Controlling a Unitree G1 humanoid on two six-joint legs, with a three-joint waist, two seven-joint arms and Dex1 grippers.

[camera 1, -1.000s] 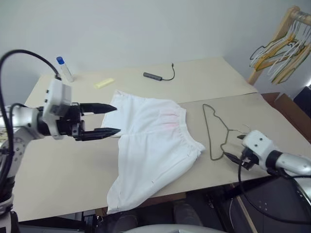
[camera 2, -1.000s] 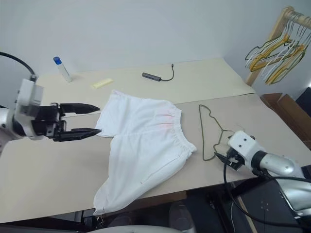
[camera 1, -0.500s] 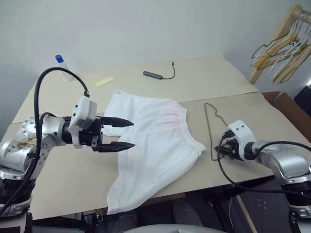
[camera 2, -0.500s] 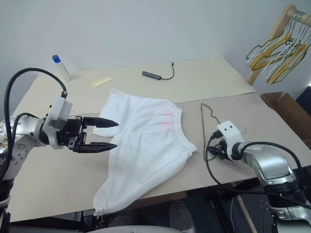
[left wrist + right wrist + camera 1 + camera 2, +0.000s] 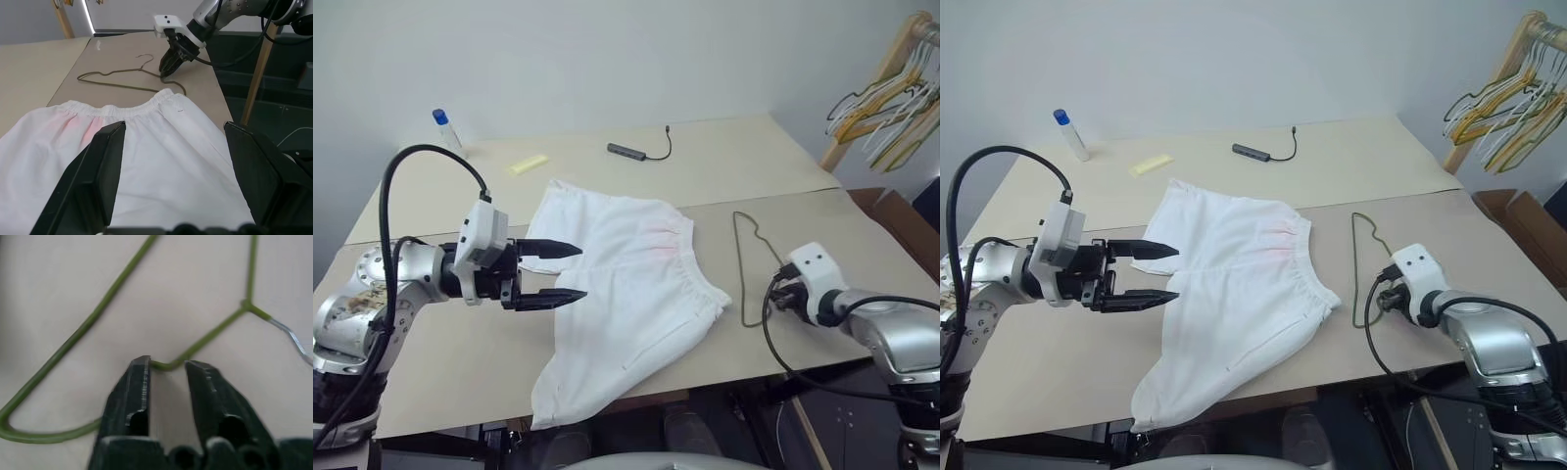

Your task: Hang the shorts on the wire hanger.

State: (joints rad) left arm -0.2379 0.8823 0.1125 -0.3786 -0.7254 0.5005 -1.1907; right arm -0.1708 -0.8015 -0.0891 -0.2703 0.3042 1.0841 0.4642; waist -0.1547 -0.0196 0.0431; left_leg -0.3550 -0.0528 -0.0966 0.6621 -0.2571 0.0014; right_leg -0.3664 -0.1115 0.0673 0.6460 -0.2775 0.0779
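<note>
The white shorts (image 5: 631, 279) lie spread flat mid-table, waistband toward the right, one leg hanging past the front edge. My left gripper (image 5: 580, 271) hovers open over their left leg, one finger above the other. The wire hanger (image 5: 740, 257) lies flat to the right of the waistband. My right gripper (image 5: 776, 297) sits at its near end, tips down on the table. In the right wrist view its fingers (image 5: 139, 382) stand a narrow gap apart, open. A bend of the wire hanger (image 5: 168, 364) lies between the tips.
At the table's back stand a blue-capped bottle (image 5: 443, 132), a yellow strip (image 5: 529, 164) and a dark adapter with a cable (image 5: 633, 150). A wooden rack with bunched hangers (image 5: 886, 93) stands to the far right, with a brown box (image 5: 901, 211) below it.
The camera has shifted a little. My left gripper came right and down over the shorts' left leg. My right wrist tipped its fingers down onto the hanger's near end. Shorts and hanger lie unmoved.
</note>
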